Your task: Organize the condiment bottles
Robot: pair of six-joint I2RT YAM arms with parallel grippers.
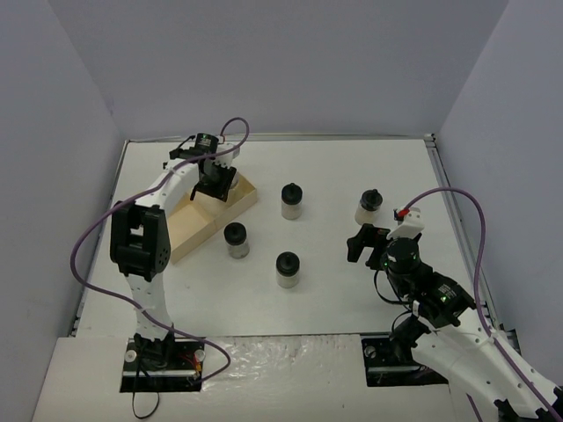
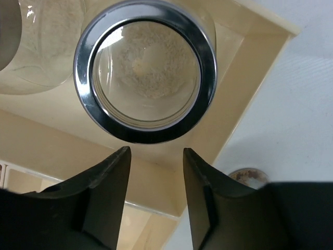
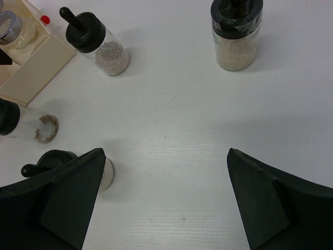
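My left gripper [image 1: 216, 182] hangs open over the pale wooden tray [image 1: 198, 227]. In the left wrist view its fingers [image 2: 110, 179] stand apart just short of a silver-rimmed clear-lidded jar [image 2: 144, 70] in a tray compartment, not touching it. A second jar [image 2: 36, 41] stands beside it. Four black-capped jars stand on the table [image 1: 291, 200], [image 1: 236, 239], [image 1: 288, 269], [image 1: 369, 207]. My right gripper [image 1: 359, 244] is open wide and empty above bare table [image 3: 164, 172]. Black-capped jars [image 3: 96, 41], [image 3: 237, 31] stand ahead of it, and one [image 3: 106, 174] shows at its left finger.
The tray [image 3: 31, 67] lies at the far left, with a silver-lidded jar [image 3: 13, 28] and a small red cap [image 3: 46, 20] in it. Grey walls close the table on three sides. A jar base with brownish residue [image 2: 248, 177] shows by my left gripper's right finger.
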